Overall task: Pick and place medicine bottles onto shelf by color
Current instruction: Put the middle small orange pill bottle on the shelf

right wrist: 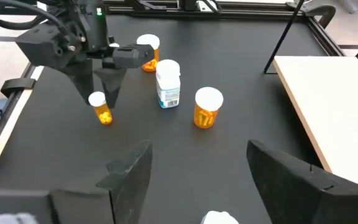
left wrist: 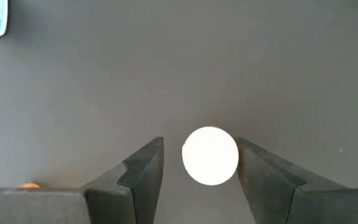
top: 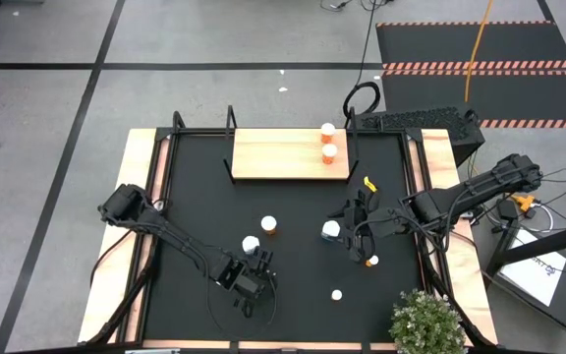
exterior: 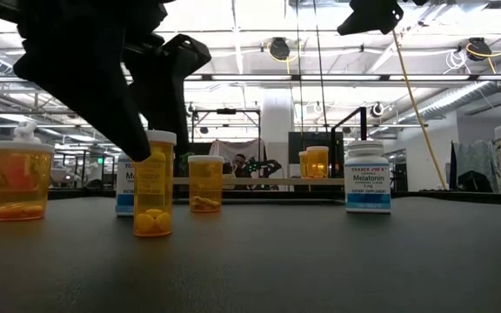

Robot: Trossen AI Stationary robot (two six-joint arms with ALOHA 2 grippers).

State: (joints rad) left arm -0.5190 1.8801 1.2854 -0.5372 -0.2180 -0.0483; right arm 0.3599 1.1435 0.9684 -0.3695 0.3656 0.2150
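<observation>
From overhead, the black table carries the light-wood shelf along its far edge, and two orange bottles with white caps stand on the shelf's right end. The left gripper reaches in near the front of the mat, pointing down beside a white bottle; an orange bottle stands just beyond that one. The right gripper hangs over the middle right of the mat, next to another white-capped bottle, with two more small bottles near it toward the front.

At table height, a dark gripper comes down over an orange pill bottle, one finger lying across the front of its shoulder. Behind it stand another orange bottle and a white melatonin bottle.

The left wrist camera looks straight down: a round white cap sits between the two dark fingers, which stand on either side with a sliver of mat showing at the left one only; whether they press the bottle I cannot tell.

The right wrist camera shows its own fingers spread wide with a white cap between them at the bottom edge, facing the left gripper astride the small orange bottle.
</observation>
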